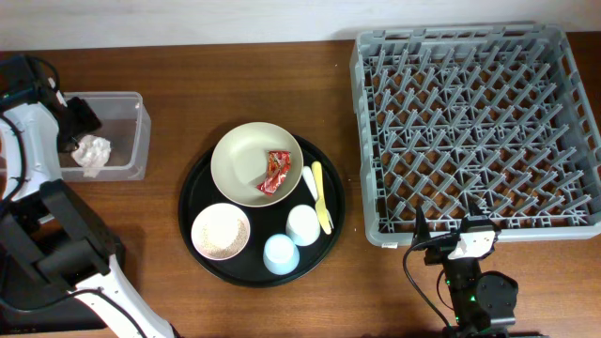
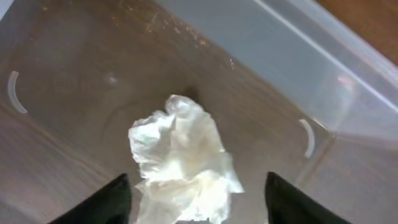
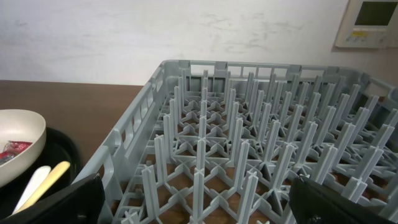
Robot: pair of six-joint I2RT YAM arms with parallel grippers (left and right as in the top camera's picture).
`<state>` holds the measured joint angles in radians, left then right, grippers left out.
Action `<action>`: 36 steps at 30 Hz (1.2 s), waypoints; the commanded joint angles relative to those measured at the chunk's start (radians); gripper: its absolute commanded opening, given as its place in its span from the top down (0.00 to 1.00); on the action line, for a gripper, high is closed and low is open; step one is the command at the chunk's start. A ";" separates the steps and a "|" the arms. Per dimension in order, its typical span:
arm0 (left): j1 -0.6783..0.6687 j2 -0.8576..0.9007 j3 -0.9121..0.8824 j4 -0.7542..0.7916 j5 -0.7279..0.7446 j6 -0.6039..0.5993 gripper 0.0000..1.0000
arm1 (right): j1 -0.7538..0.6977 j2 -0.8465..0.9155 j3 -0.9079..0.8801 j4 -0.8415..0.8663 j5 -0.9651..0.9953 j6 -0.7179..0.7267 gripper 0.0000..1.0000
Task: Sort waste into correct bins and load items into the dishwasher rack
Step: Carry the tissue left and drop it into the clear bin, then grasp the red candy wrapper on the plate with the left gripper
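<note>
Crumpled paper wad lying on the floor of the clear tub, at the table's left. The left gripper hangs above it, jaws spread wide on either side, gripping nothing. On the round black tray, the red wrapper sits in the cream bowl. The right gripper, jaws wide and empty, faces the dishwasher rack.

We see a white paper wad, a red wrapper, a cream bowl, a white bowl, a white cup, a pale blue cup (both plain) and a grey rack.
</note>
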<state>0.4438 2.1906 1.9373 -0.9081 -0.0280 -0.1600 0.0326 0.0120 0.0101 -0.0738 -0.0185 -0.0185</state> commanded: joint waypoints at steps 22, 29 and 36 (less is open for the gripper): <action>-0.811 -0.422 -0.549 0.069 0.176 0.019 0.01 | 0.006 -0.005 -0.005 -0.005 0.005 0.008 0.02; -0.824 -0.421 -0.549 0.174 0.150 0.018 0.25 | 0.006 -0.005 -0.005 -0.005 0.005 0.008 0.02; -0.824 -0.343 -0.549 0.178 0.114 -0.087 0.45 | 0.006 -0.005 -0.005 -0.005 0.005 0.008 0.02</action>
<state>-0.3752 1.7893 1.3911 -0.7322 0.1047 -0.2039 0.0326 0.0120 0.0101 -0.0738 -0.0185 -0.0177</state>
